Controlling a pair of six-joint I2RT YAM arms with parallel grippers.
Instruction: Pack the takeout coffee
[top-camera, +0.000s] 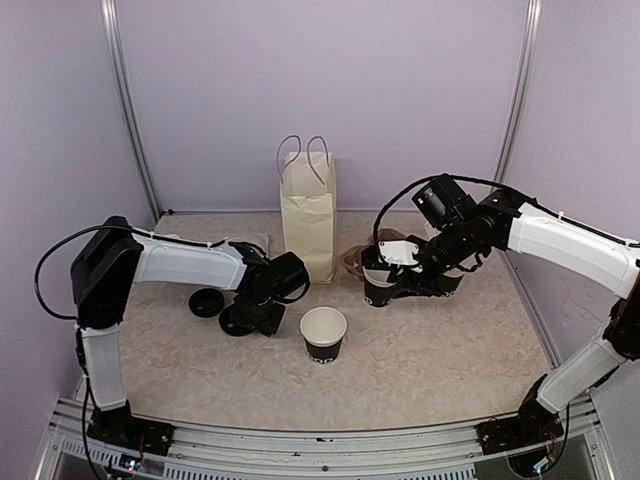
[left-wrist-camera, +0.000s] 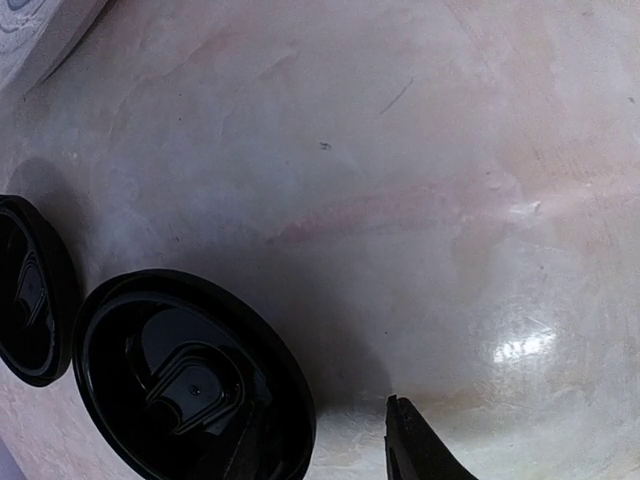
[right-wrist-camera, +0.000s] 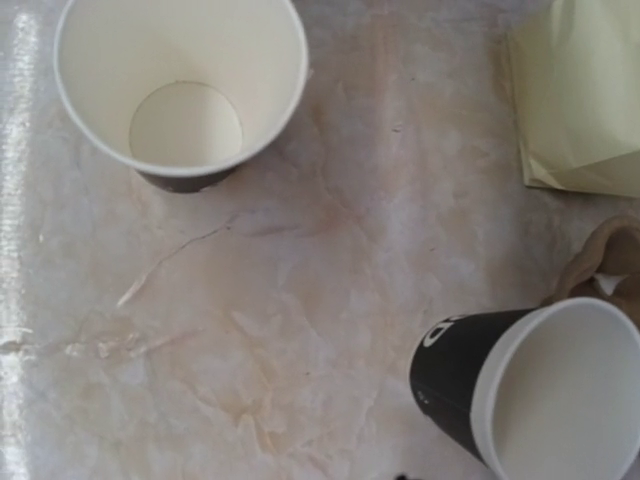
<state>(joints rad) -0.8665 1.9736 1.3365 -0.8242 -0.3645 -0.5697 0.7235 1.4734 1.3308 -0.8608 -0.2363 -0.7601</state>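
Observation:
Three takeout coffee cups stand lidless on the table. One black cup with a white inside (top-camera: 323, 334) (right-wrist-camera: 180, 85) is near the middle. The others are beside my right gripper (top-camera: 398, 283), whose fingers are hidden in both views. Two round black lids lie at the left: one (top-camera: 207, 302) (left-wrist-camera: 30, 300) lies free, the other (top-camera: 238, 322) (left-wrist-camera: 190, 380) is under my left gripper (top-camera: 252, 316) (left-wrist-camera: 325, 440). Its right fingertip (left-wrist-camera: 410, 450) stands just off that lid's rim, with bare table between them. The other finger is lost against the black lid.
A cream paper bag (top-camera: 308, 215) (right-wrist-camera: 585, 90) with string handles stands upright at the back centre. A brown crumpled thing (top-camera: 358, 260) (right-wrist-camera: 605, 265) lies between the bag and the right-hand cups. Pale lavender walls close in the table on three sides.

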